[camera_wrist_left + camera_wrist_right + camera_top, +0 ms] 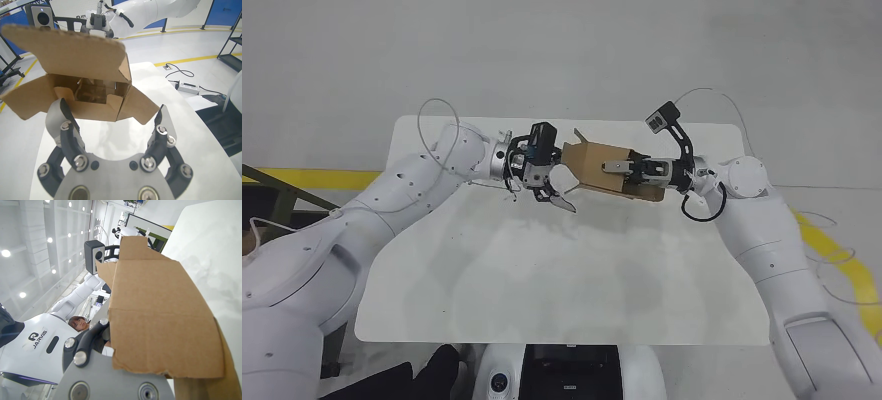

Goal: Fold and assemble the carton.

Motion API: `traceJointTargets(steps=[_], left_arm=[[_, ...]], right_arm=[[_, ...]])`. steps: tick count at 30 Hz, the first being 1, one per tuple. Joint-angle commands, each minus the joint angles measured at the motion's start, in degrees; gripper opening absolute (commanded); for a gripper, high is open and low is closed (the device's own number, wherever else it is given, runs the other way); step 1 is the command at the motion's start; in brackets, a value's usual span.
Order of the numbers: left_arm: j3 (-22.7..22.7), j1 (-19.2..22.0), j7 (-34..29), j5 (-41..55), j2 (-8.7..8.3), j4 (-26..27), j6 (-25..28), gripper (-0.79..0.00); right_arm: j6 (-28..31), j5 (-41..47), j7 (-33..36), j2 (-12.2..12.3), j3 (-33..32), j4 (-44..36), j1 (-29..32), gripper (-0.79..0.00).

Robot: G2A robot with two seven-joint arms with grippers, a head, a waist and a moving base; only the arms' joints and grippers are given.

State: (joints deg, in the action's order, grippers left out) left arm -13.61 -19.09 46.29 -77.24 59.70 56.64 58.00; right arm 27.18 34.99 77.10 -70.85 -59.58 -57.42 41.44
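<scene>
The carton [597, 163] hangs above the tabletop [542, 280] at upper centre, right fingers [632, 167] clamped on one end. Its body looks squared up, but the end flaps [138, 106] splay unfolded. Left fingers [69, 115] are apart beside them.

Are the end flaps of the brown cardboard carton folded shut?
No, the brown cardboard carton has its flaps splayed outward, its inside visible.

Left hand [112, 103] spread, right hand [626, 168] clamped

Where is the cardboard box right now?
In the top view the box hangs over the far middle of the table, gripped by the right pincer, with the open left pincer facing its open flaps.
</scene>
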Motion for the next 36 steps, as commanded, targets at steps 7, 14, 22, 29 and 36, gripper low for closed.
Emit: traceJointTargets(steps=[7, 14, 22, 29, 36], left_arm=[[0.7, 0.3, 0.0, 1.1, -0.6, 0.3, 0.0, -0.203], [0.8, 0.1, 0.0, 2.3, -1.26, 0.4, 0.0, -0.129], [1.0, 0.0, 0.0, 3.7, -2.14, 1.1, 0.0, -0.259], [1.5, 0.2, 0.0, 4.7, -2.6, 1.4, 0.0, -0.357], [1.8, 0.4, 0.0, 5.5, -2.61, 0.5, 0.0, -0.277]], right_arm=[[-0.1, 0.1, 0.1, 0.0, 0.1, 0.0, -0.1, -0.785], [-0.2, -0.1, 0.2, 0.0, 0.3, 0.0, -0.2, -0.785], [-0.2, -0.4, 0.2, 0.1, 0.7, -0.2, -0.2, -0.785], [-0.2, -0.5, 0.2, 0.2, 0.9, -0.6, -0.1, -0.785], [-0.1, -0.4, 0.1, 0.3, 1.0, -0.7, 0.0, -0.785]])
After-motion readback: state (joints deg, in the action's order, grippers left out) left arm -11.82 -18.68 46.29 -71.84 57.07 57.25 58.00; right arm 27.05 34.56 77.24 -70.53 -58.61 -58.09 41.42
